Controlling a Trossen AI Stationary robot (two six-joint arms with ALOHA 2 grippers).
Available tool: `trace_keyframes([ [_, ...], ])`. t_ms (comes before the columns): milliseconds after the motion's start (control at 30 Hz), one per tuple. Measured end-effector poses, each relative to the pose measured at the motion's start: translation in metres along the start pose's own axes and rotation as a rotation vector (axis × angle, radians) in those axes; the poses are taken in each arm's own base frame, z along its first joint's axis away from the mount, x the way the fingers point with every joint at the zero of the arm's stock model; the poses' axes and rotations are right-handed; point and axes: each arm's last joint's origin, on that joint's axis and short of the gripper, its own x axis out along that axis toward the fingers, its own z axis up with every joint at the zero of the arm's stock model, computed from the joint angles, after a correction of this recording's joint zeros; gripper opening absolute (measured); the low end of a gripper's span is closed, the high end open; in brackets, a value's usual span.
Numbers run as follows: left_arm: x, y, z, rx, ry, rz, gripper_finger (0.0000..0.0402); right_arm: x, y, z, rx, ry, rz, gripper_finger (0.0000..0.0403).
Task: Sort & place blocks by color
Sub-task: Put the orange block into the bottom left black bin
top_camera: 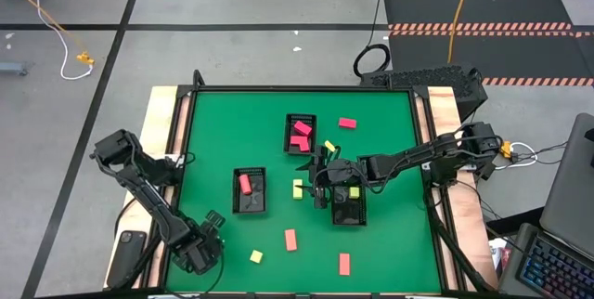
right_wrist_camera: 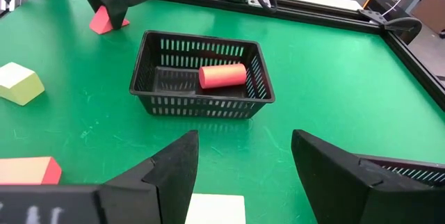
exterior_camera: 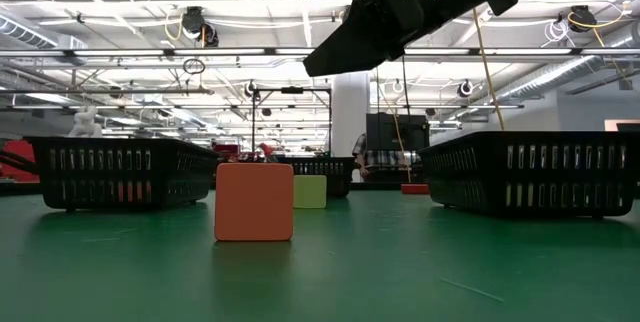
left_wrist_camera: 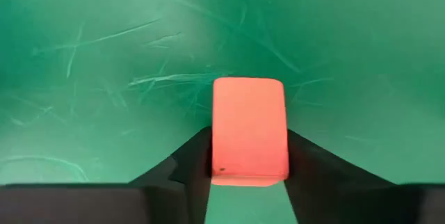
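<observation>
Left gripper [left_wrist_camera: 247, 172] clamped on a salmon-orange block [left_wrist_camera: 249, 130] at the near-left of the green table [top_camera: 390, 243]; right gripper [right_wrist_camera: 243, 175] spread apart over a pale yellow block [right_wrist_camera: 215, 209] at mid-table.

Left arm folds back from its base along the table's left edge, wrist low at the near-left corner; in its wrist view both fingers press the block's sides, the block resting on the mat. Right arm reaches in from the right edge, stretched across toward the centre and held above the surface; its fingers stand wide, holding nothing, the yellow block lying between and below them. Ahead of it a black tray [right_wrist_camera: 201, 78] holds one pink-red round block [right_wrist_camera: 222, 74]. Other blocks lie scattered on the mat and in two further trays.
</observation>
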Motion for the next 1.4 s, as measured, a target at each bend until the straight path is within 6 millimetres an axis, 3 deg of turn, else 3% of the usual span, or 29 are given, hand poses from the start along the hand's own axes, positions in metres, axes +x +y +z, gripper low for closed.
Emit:
trace_keyframes([
  [267, -0.005, 0.002, 0.006, -0.186, -0.014, -0.025, 0.0131, 0.0, 0.0, -0.001, -0.001, 0.006, 0.0, 0.0224],
  [500, -0.023, 0.013, 0.027, -0.535, -0.11, -0.03, 0.0131, 0.0, 0.0, -0.001, -0.002, 0.008, 0.0, 0.0224],
  [633, -0.038, 0.025, 0.04, -0.625, -0.158, -0.021, 0.0131, 0.0, 0.0, -0.001, -0.002, 0.008, 0.0, 0.0224],
  [900, -0.066, 0.07, 0.046, -0.722, -0.147, 0.179, 0.0131, 0.0, 0.0, -0.001, -0.002, 0.008, 0.0, 0.0224],
  [1167, -0.066, 0.126, 0.04, -0.884, -0.125, 0.212, 0.0131, 0.0, 0.0, -0.001, -0.004, 0.014, 0.0, 0.0224],
  [1400, -0.068, 0.159, 0.033, -0.918, -0.109, 0.203, 0.0131, 0.0, 0.0, -0.004, -0.011, 0.037, 0.001, 0.0224],
])
